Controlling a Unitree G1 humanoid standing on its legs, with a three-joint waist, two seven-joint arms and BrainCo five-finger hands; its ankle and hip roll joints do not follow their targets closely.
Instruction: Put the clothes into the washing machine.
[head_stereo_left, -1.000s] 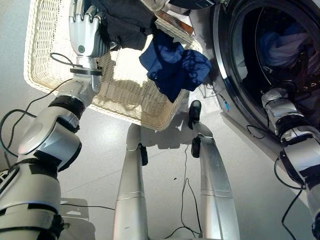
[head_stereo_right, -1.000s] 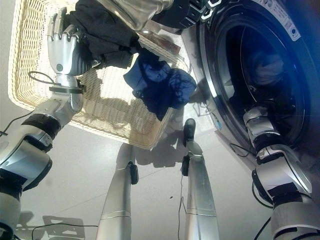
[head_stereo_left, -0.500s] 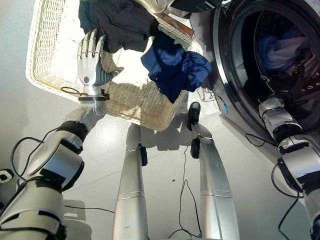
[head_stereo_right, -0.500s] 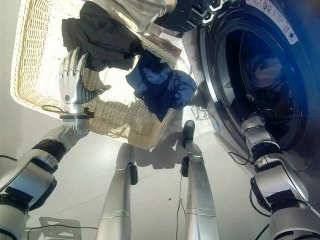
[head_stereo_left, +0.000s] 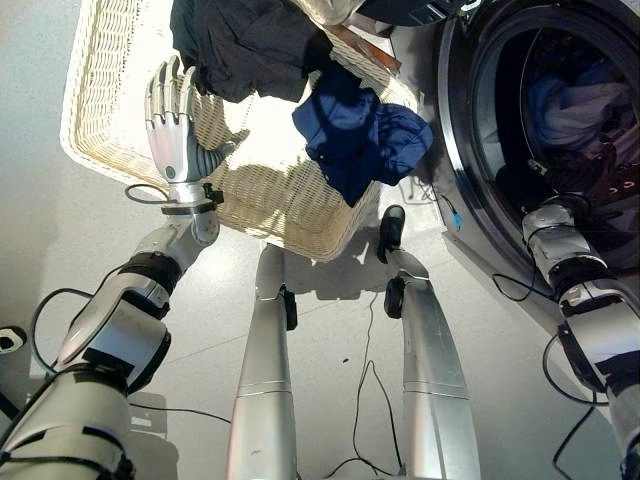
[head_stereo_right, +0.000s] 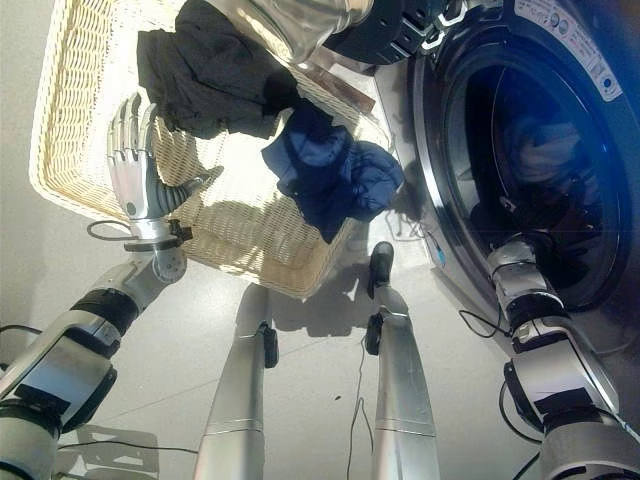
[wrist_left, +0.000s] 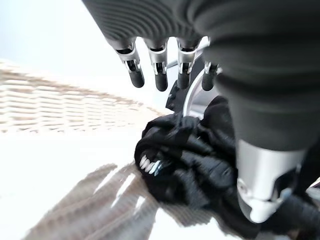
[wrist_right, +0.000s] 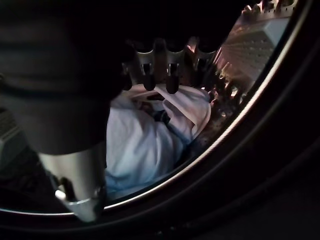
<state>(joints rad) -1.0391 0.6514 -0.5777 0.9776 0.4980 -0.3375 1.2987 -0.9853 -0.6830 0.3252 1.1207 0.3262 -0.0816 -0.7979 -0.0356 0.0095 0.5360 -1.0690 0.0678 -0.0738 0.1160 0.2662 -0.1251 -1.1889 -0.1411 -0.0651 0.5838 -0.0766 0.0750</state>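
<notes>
My left hand (head_stereo_left: 175, 135) hovers open over the near left part of the white wicker basket (head_stereo_left: 105, 90), with nothing in it. Its fingers (wrist_left: 160, 75) point at a crumpled black garment (head_stereo_left: 245, 45) (wrist_left: 190, 160) a short way ahead, apart from it. A dark blue garment (head_stereo_left: 360, 135) hangs over the basket's right rim. At the right is the washing machine's open port (head_stereo_left: 455, 150). My right hand (wrist_right: 171, 75) reaches inside the drum, fingers straight and holding nothing, above white and blue laundry (wrist_right: 145, 140) (head_stereo_left: 575, 100).
The basket stands on the grey floor (head_stereo_left: 60, 250) just left of the machine. A brownish striped item (head_stereo_left: 355, 42) lies at its far right corner. The dark drum rim (wrist_right: 240, 130) curves close round my right hand.
My left hand has drawn back from the black garment to the basket's near side, empty, and the garment stays in the basket. My right hand stays inside the drum.
</notes>
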